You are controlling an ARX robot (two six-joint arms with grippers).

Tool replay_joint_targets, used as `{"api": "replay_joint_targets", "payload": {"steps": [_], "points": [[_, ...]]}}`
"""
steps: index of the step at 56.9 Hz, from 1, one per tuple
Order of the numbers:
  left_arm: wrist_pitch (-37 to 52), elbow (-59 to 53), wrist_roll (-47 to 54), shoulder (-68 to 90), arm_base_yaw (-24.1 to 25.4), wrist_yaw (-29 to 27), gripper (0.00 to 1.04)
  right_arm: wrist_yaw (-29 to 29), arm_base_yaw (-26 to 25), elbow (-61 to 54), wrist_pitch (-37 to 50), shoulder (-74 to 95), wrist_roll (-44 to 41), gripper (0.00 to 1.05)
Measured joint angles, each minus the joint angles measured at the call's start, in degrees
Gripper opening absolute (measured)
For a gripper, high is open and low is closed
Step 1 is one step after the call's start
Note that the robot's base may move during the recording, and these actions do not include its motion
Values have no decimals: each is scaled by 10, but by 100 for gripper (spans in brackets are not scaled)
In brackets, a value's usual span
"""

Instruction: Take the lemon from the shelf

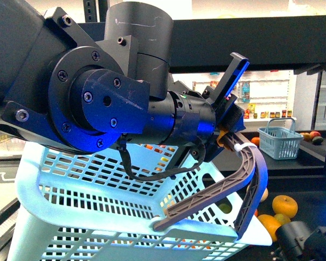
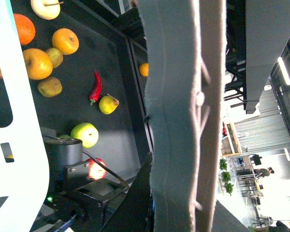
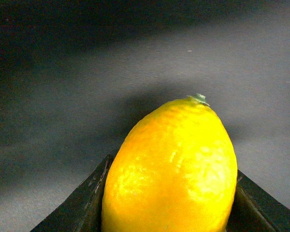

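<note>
The lemon [image 3: 171,169] is plain yellow with a small green stem end. It fills the lower half of the right wrist view, and my right gripper [image 3: 171,215] is shut on it, a dark finger [image 3: 84,200] on either side. Behind it is only a dark grey surface. My left gripper [image 1: 231,109] is shut on the basket handle [image 1: 220,190], a ribbed grey-brown bar that also runs down the middle of the left wrist view [image 2: 179,121]. The pale blue basket [image 1: 98,185] hangs under it. The black shelf [image 1: 250,32] crosses behind.
The dark shelf tray [image 2: 72,111] carries oranges [image 2: 65,41], yellow-green apples [image 2: 84,134], a pear [image 2: 108,104] and a red chilli [image 2: 96,87]. My right arm [image 1: 307,239] shows low at the right, near more oranges [image 1: 284,205]. A small blue basket [image 1: 280,138] stands on a far counter.
</note>
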Motion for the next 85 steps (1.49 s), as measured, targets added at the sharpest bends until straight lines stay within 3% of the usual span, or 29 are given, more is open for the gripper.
{"api": "replay_joint_targets", "payload": {"steps": [16,28,51,80,85], "points": [[0,0,0,0,0,0,9,-20,-71,-88,44,-143,-24,54],[0,0,0,0,0,0,9,-73,-83,-110,42,-245,-3,54],[0,0,0,0,0,0,9,-185,-6,-96,20,-368,108,54],[0,0,0,0,0,0,9,-205,81,-138,35,-396,165,54],[0,0,0,0,0,0,9,-203,85,-145,39,-396,164,67]]}}
